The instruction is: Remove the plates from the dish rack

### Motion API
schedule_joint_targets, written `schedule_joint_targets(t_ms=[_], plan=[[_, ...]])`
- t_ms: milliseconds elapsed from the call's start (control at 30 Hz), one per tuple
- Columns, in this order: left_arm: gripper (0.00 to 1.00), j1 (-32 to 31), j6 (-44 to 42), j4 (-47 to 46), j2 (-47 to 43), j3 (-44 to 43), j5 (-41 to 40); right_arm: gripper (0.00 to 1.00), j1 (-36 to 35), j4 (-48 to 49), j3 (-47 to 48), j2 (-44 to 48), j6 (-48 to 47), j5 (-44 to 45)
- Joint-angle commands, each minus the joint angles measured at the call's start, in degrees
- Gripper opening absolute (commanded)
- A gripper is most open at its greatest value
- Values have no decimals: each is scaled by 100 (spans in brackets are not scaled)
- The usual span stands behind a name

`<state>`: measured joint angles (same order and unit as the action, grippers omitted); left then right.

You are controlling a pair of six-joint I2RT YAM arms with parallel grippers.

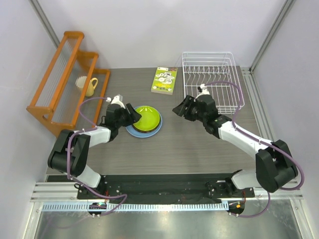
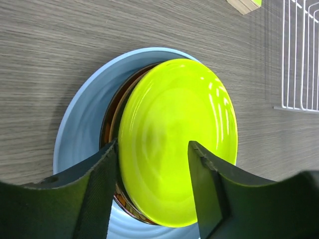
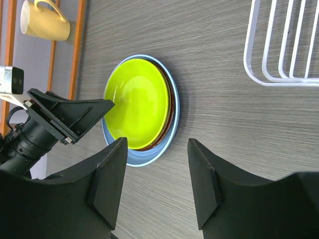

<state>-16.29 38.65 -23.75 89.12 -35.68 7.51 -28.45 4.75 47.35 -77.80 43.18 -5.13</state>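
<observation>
The plates lie in one stack on the table. The lime-green plate (image 1: 147,118) (image 2: 174,134) (image 3: 137,102) is on top and sits a little off-centre. The dark-red plate's rim (image 2: 110,119) (image 3: 172,109) shows under it, and the large light-blue plate (image 1: 133,132) (image 2: 79,129) (image 3: 149,158) is at the bottom. The dark-red plate is mostly hidden. My left gripper (image 1: 133,115) (image 2: 152,184) is open, its fingers over the green plate's left edge. My right gripper (image 1: 178,108) (image 3: 157,184) is open and empty, between the stack and the white wire dish rack (image 1: 209,79) (image 2: 299,55) (image 3: 284,45), which holds no plates.
An orange wooden rack (image 1: 65,74) stands at the back left with a yellow mug (image 1: 90,86) (image 3: 45,22) in it. A green-and-white booklet (image 1: 164,80) (image 2: 244,5) lies just left of the dish rack.
</observation>
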Motion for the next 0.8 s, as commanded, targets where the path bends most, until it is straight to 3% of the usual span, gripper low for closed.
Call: schedule_joint_targets(t_ms=[0, 67, 167, 367, 767], plan=[[65, 39, -104, -7, -123, -18, -153, 57, -29, 149, 248, -42, -125, -50], [71, 39, -165, 150, -263, -61, -223, 57, -29, 140, 239, -34, -134, -41], [99, 39, -375, 378, -552, -88, -267, 57, -29, 78, 257, 2, -274, 55], [99, 39, -815, 1152, -1115, -281, -645, 57, -29, -343, 389, -7, -758, 363], [100, 12, -1325, 2242, -2232, -1010, -435, 62, -29, -941, 292, 458, -1609, 1601]])
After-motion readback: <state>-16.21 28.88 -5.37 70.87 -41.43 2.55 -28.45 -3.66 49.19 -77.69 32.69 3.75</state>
